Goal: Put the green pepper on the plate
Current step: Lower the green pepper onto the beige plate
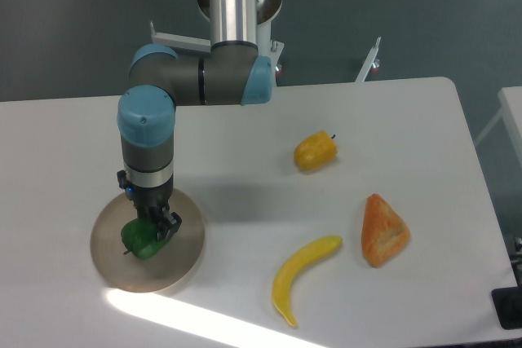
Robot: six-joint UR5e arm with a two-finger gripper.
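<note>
Over the left part of the white worktop (326, 112), the arm reaches straight down so that its tool (155, 230) sits above the plate (183, 262), a flat round beige disc with a low rim. Between the fingers is the green pepper (140, 240), small, glossy and dark green, lying over the middle of the plate; its short stem points to the left. The fingers press against the pepper's upper right side and appear clenched on it, though whether the pepper's underside already touches the plate cannot be told from this angle. Well apart to the right lies a yellow-orange pepper (316, 151) with its stem toward the right. Nearer the front edge, a yellow banana (300, 276) curves from upper right down to lower left, and just beside its upper tip rests an orange wedge-shaped piece (383, 231), pointed end up. A bright strip of light crosses the worktop just below the plate.
</note>
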